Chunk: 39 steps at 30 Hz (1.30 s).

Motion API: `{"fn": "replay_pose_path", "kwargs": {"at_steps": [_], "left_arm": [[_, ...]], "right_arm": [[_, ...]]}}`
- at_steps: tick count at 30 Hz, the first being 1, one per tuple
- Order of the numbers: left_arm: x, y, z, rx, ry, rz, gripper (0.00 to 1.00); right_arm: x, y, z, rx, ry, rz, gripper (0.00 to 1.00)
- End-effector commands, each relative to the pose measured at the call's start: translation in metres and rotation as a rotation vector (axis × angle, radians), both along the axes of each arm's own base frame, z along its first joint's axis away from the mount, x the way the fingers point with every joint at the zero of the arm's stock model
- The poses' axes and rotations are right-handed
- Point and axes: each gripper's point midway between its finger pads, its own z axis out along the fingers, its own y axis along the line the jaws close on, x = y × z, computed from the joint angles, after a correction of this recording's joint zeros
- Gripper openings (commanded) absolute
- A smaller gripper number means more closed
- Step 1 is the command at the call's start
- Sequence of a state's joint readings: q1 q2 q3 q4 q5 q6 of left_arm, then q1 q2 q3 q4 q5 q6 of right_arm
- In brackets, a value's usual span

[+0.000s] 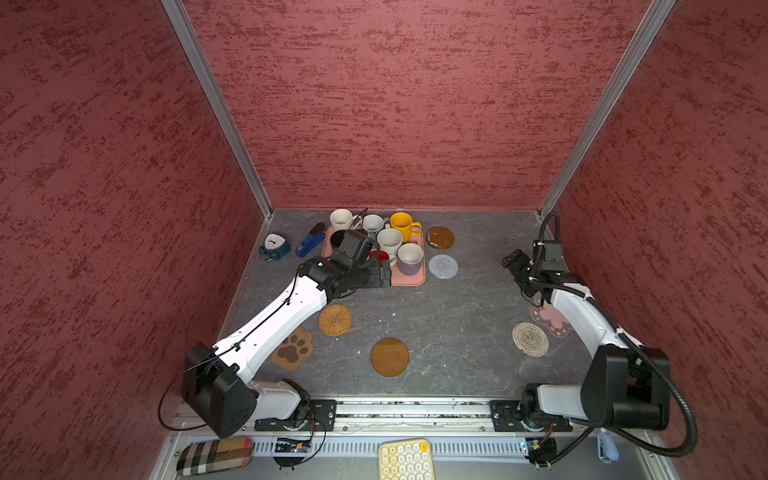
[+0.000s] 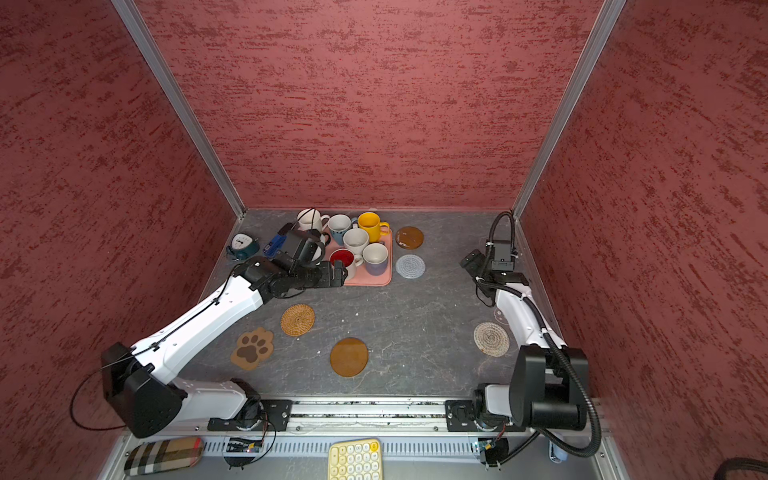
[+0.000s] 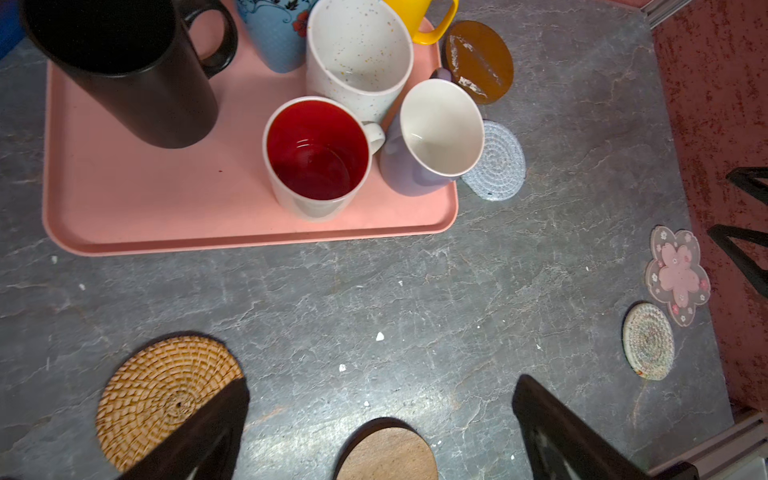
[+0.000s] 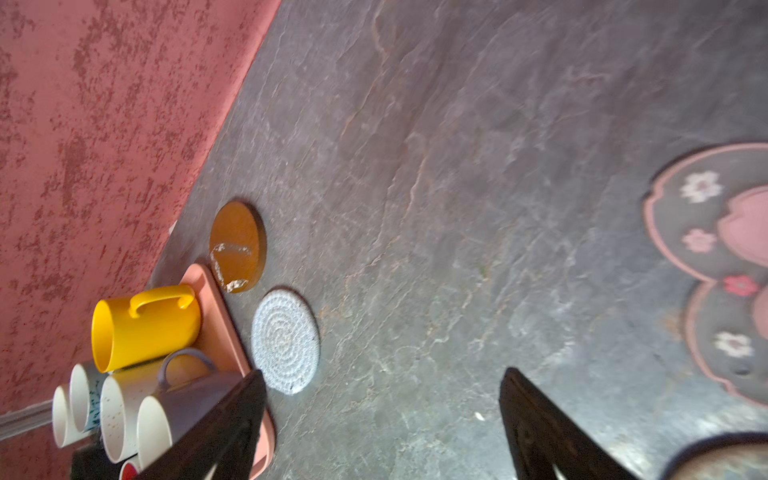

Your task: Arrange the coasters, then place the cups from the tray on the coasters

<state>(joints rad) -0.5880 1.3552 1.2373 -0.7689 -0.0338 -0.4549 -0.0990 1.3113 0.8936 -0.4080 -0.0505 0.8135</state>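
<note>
Counting seven cups (image 1: 402, 224) | seven coasters (image 1: 390, 356) | one tray (image 3: 166, 208) | left gripper (image 3: 380, 395), right gripper (image 4: 382, 374) both spread wide, empty

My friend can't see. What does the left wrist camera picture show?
A pink tray holds mugs, among them a black mug, a white mug with red inside and a lavender mug. The open left gripper hangs over the grey table, near a rattan coaster.

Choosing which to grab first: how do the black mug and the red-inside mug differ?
The black mug is black inside and out; the red-inside mug is white outside, red within. The black mug looks taller than the red-inside mug. Both stand upright, empty, on the tray.
</note>
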Motion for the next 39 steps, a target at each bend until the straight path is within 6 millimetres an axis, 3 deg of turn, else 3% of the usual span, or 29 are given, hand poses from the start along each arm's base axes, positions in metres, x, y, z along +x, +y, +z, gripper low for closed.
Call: {"fn": "replay_pose_path", "kwargs": {"at_steps": [1, 4, 11, 21, 32, 39], "left_arm": [[0.008, -0.011, 0.011, -0.022, -0.041, -0.017, 0.99], [0.009, -0.017, 0.011, -0.022, -0.038, -0.026, 0.99], [0.004, -0.025, 0.004, -0.022, -0.043, -0.061, 1.00], [0.004, -0.032, -0.006, -0.029, -0.020, -0.090, 1.00], [0.006, -0.034, -0.021, -0.009, 0.006, -0.099, 1.00], [0.006, -0.036, -0.027, -0.008, 0.022, -0.112, 1.00]], "right_arm": [[-0.033, -0.035, -0.016, -0.042, 0.086, -0.164, 0.91], [-0.050, -0.056, -0.023, -0.033, 0.088, -0.253, 0.92], [-0.075, -0.080, -0.033, -0.020, 0.034, -0.332, 0.93], [-0.116, -0.124, -0.060, -0.069, 0.124, -0.522, 0.95], [-0.117, -0.146, -0.075, -0.036, 0.056, -0.514, 0.96], [-0.111, -0.146, -0.078, -0.018, -0.011, -0.495, 0.96]]}}
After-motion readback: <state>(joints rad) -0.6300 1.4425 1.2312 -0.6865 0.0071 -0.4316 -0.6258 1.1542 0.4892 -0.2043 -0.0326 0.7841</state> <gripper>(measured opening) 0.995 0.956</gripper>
